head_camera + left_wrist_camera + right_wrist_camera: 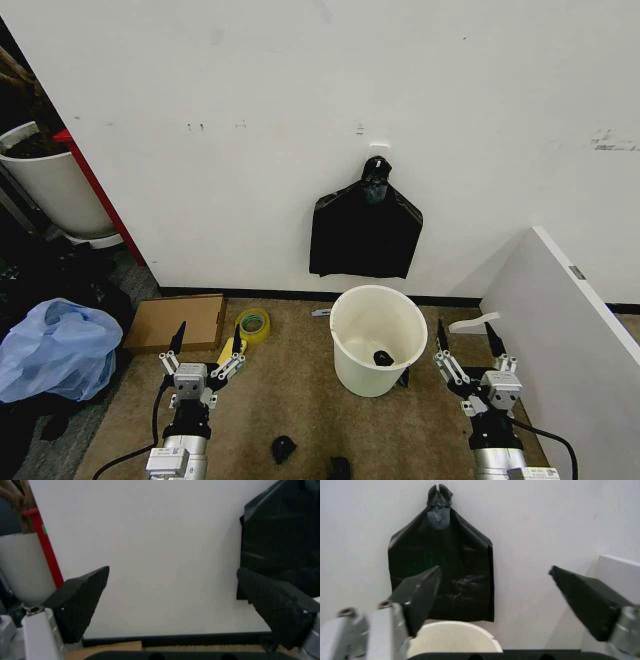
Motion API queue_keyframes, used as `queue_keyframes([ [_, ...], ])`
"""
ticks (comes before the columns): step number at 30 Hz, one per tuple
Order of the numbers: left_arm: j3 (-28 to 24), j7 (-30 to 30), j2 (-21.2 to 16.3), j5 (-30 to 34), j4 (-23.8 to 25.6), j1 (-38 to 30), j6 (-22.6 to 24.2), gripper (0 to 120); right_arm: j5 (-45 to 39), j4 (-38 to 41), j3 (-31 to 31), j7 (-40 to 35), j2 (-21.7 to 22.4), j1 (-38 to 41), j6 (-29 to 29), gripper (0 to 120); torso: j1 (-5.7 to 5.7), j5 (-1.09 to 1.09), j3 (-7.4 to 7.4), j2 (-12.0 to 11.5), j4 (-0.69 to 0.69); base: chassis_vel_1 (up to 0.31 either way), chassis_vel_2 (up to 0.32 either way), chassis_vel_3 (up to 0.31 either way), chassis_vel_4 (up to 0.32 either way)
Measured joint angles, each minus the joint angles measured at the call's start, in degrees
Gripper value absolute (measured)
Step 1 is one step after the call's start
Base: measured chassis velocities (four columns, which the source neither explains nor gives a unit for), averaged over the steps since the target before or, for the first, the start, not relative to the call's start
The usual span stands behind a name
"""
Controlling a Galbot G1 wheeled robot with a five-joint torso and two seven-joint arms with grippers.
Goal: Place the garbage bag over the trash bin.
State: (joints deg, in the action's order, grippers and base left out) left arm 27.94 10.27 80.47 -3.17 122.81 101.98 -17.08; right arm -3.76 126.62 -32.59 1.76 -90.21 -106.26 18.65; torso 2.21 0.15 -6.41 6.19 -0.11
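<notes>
Nearest, the left claw (207,347) and right claw (468,340) hover well above the floor, both spread wide and holding nothing. Between them stands the trash bin (377,340), unlined, a small dark object in its bottom. Behind it a black sheaf of bags (365,232) hangs on the wall. The garbage bag itself I can pick out there; best reach it, then grip one thin edge cleanly.

My head camera looks down from above at the floor and wall (300,100). Both wrist cameras face that wall, sharing the hanging black sheaf of bags (445,573).
</notes>
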Motion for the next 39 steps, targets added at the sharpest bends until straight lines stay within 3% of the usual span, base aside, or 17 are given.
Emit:
queue_keyframes([
  [4,0.09,0.12,-0.69,0.08,-0.06,0.08,0.32,100,0.01,2.16,0.02,0.37,0.32,-0.46,-0.94,99,0.0,-0.01,0.0,0.0,0.0,0.0,0.0,0.0,0.0],
  [16,0.75,0.5,-1.9,2.48,-0.53,-1.02,1.33,100,-1.43,1.87,0.12,0.62,0.66,-0.11,-1.94,100,0.0,0.0,0.0,0.0,-0.02,0.0,0.0,0.0,0.0],
  [22,0.73,0.89,-1.98,2.44,-1.85,-0.61,-0.38,100,-12.48,-0.42,3.9,1.63,4.18,4.92,-7.42,100,0.0,0.0,0.0,0.0,0.0,0.0,0.0,0.0,0.0],
  [28,0.48,1.07,-4.18,3.23,-3.65,-0.99,-3.01,100,-33.03,-6.71,7.63,3.21,10.06,16.75,-14.32,100,0.0,0.02,0.0,0.0,0.03,0.0,0.0,0.0,0.0],
  [31,0.35,0.94,-4.61,3.38,-3.72,-1.41,-3.07,100,-38.2,-8.62,8.66,3.25,11.36,20.55,-14.69,100,0.0,-0.02,0.0,0.0,-0.05,0.0,0.0,0.0,0.0],
  [37,2.33,0.74,-4.84,4.95,-2.85,0.25,-3.51,100,-56.53,-14.56,11.95,3.39,12.75,34.1,-19.09,100,0.0,0.0,-0.01,0.0,0.0,0.0,0.0,0.0,0.0],
  [39,2.45,0.73,-4.79,4.93,-2.77,0.34,-3.55,100,-58.25,-15.61,12.04,3.39,12.72,35.8,-19.58,100,0.0,-0.01,-0.01,0.0,0.0,0.0,0.0,0.0,0.0],
])
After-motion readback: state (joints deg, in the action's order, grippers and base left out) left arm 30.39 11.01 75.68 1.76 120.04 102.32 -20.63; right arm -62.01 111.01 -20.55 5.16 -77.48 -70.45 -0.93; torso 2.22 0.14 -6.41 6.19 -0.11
